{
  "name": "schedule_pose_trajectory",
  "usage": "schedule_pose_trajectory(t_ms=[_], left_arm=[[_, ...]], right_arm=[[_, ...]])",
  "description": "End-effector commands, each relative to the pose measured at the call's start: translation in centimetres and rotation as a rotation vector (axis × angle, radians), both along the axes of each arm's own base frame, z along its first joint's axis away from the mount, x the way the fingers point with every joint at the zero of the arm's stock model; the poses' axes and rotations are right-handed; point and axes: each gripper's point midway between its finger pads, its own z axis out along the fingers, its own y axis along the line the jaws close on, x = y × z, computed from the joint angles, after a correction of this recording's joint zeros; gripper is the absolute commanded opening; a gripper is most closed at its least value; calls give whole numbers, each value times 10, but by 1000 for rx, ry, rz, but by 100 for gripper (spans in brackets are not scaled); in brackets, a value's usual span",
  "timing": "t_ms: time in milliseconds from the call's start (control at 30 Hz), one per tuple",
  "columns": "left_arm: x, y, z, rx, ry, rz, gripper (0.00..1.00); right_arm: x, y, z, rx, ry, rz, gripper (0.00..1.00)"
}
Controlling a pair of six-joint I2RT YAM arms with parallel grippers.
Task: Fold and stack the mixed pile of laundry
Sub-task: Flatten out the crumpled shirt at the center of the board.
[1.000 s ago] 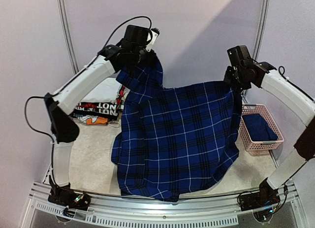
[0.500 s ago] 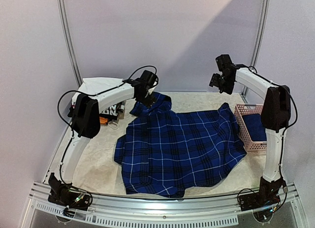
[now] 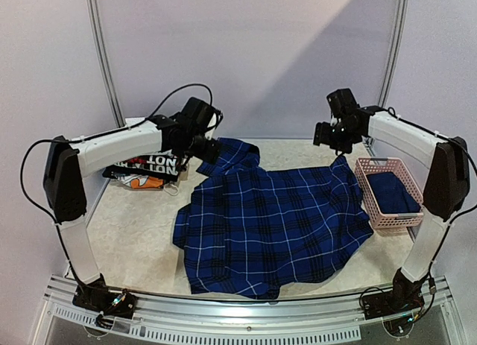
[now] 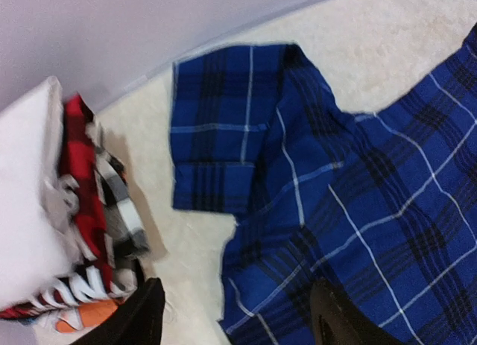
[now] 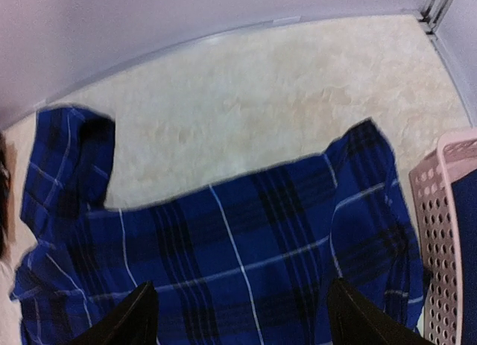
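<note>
Nearest, plaid shirt (image 3: 276, 226): one, spread flat on the desk (image 3: 141, 233), reaching its near edge.
Pink basket (image 3: 399, 223): one, at the shirt's right edge.
Navy garment (image 3: 391, 192): one, bunched inside the basket.
Folded stack (image 3: 145, 166): one pile, far left, apart from the shirt.
Left jaws: spread, empty, above the shirt's far-left sleeve.
Right jaws: spread, empty, above the shirt's far-right corner.

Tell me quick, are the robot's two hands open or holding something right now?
Left end effector: open, holding nothing, above the dark-blue plaid shirt.
Right end effector: open, holding nothing, also above the shirt.
</note>
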Motion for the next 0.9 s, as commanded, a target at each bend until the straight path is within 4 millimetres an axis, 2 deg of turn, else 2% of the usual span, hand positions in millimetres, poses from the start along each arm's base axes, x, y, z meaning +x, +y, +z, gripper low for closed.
schedule_pose_trajectory(t_ms=[0, 100, 267, 400, 633, 733, 867], left_arm=[[-23, -28, -52, -152, 148, -85, 63], [-22, -37, -83, -154, 214, -96, 61], [-10, -38, -121, -131, 277, -46, 58], [2, -30, -149, -128, 335, 6, 58], [19, -13, -169, -140, 389, 60, 58], [27, -3, -175, -143, 417, 83, 58], [37, 13, -194, -121, 477, 109, 58]], right_arm=[[-48, 27, -26, 5, 55, 137, 77], [-71, 33, -34, 20, 51, 159, 76], [-101, 25, -40, 23, 57, 141, 76], [-116, 16, -28, 45, 18, 123, 75], [-132, 6, -15, 74, -34, 102, 75], [-134, 4, -15, 72, -39, 98, 75], [-134, 5, -18, 72, -31, 102, 75]])
